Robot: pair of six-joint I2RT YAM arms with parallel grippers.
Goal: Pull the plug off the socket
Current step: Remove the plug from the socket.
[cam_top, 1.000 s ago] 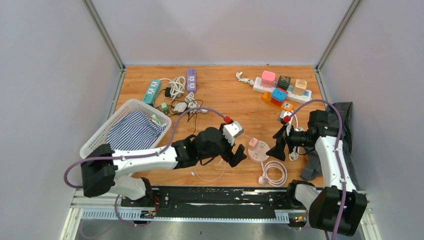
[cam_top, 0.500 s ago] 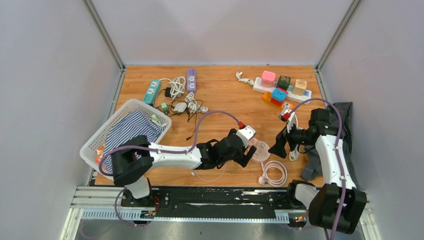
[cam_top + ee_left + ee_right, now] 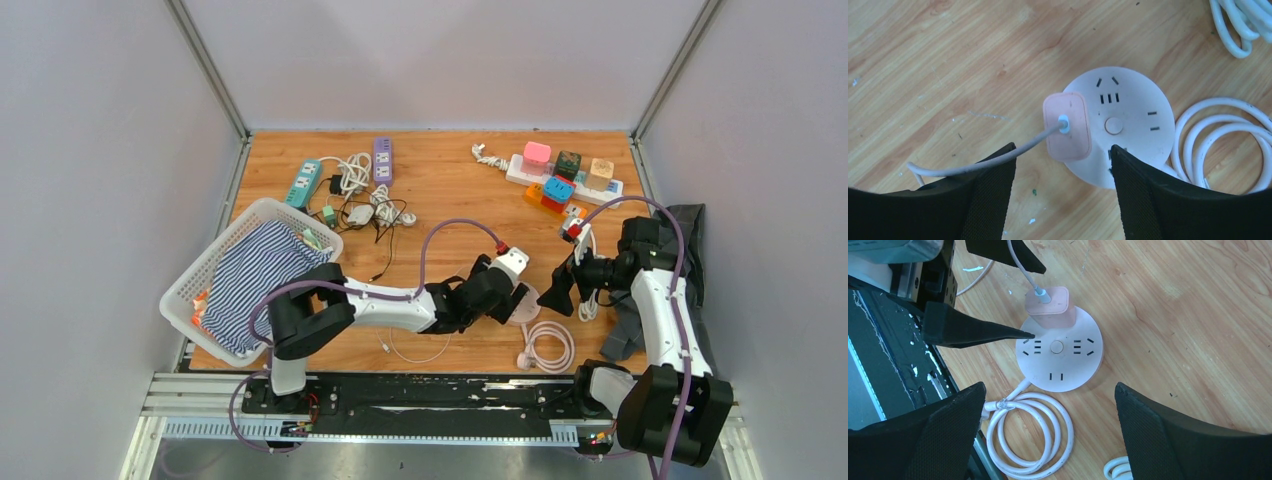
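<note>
**Top view.** The left gripper (image 3: 512,296) is hanging over the round socket (image 3: 530,306), which is lying near the tabletop's (image 3: 450,190) near edge, right of the middle. The arm is hiding the plug in this view. The right gripper (image 3: 553,292) is hovering just beside the socket, on its right.

**Left wrist view.** The plug (image 3: 1067,126) is showing here as a pale pink, round-cornered block with a white lead leaving the middle of its top face. It is sitting in the socket (image 3: 1135,117) at the disc's edge and overhanging it. The left gripper's (image 3: 1063,157) jaws are standing apart on either side of the plug, with a gap on each side.

**Right wrist view.** Only this view is showing the whole disc (image 3: 1060,362), with its central button, its ring of slot groups and the coiled white cable (image 3: 1028,435) leading off it. The right gripper's (image 3: 1050,390) jaws are standing wide and holding nothing. No lettering is readable on the plug or socket.
</note>
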